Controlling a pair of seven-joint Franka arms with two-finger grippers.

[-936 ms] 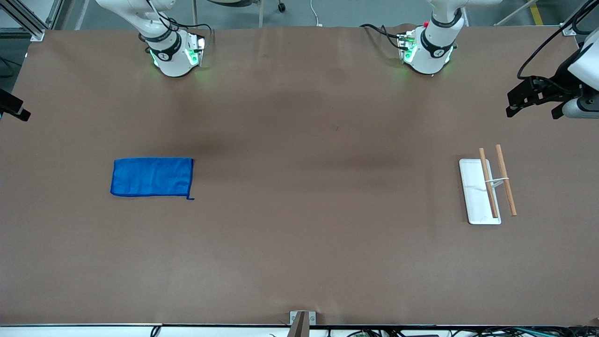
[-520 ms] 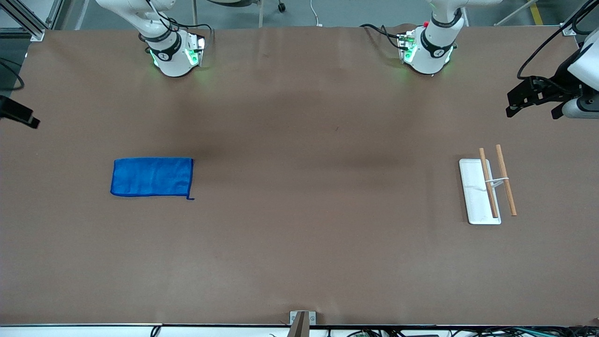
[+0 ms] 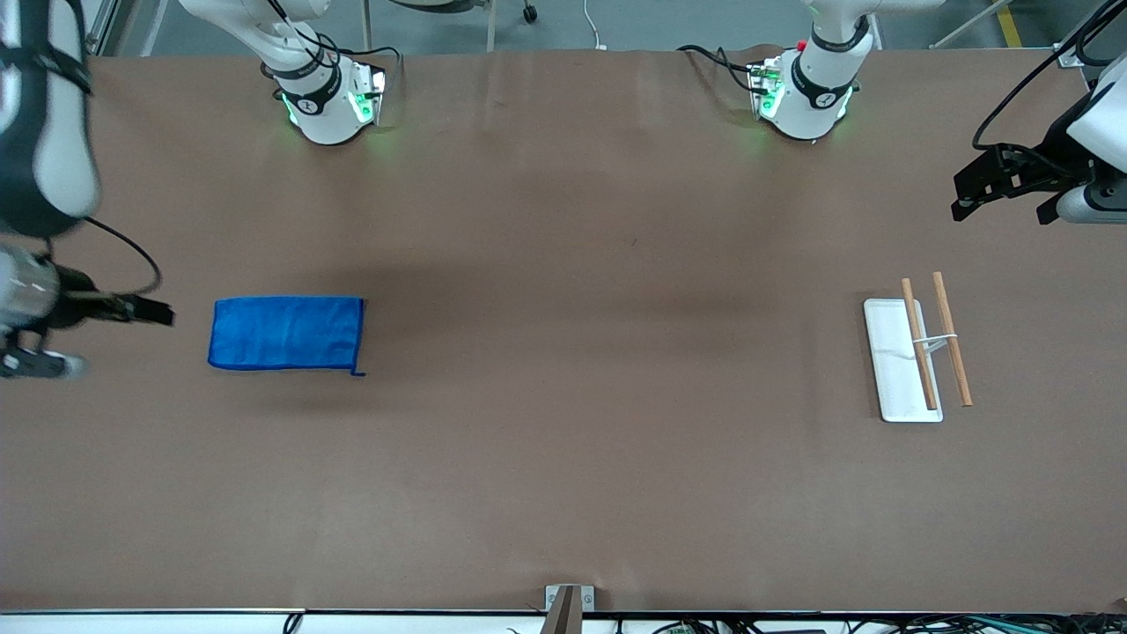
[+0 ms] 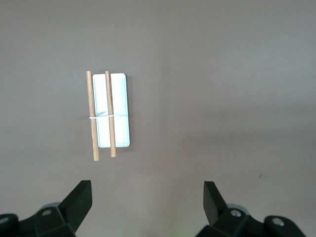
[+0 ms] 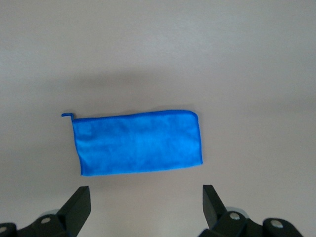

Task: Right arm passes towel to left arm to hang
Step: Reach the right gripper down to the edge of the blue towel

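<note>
We need to pick up the towel [image 3: 286,334] first. It lies flat on the bench [image 3: 563,458], toward the right arm's end, and nothing is holding it yet.

Closest to the job is the right gripper [image 5: 143,210]. Its fingers [image 5: 78,205] are wide apart and hold nothing. In the right wrist view the towel lies just ahead of the two fingertips, and it is a bit wider than the gap between them. In the front view the right gripper [image 3: 145,310] is up in the air over the bench, just beside one short edge of the towel.

To do this well, we should come down on an edge or a corner, not the flat middle (a flat cloth is hard to pinch). The little loop [image 3: 358,373] is at the corner away from the fingers. We should pinch only a bit of cloth and lift slowly, so the towel hangs down for the other arm to take.

Nothing lies between the fingers and the towel.

Well apart, at the left arm's end, stands the towel rack [image 3: 920,348]: a white base with two wooden rods. The left gripper [image 4: 148,207] waits up in the air over the bench near the rack, its fingers [image 4: 212,200] apart and empty too. The rack shows ahead of them in the left wrist view.
</note>
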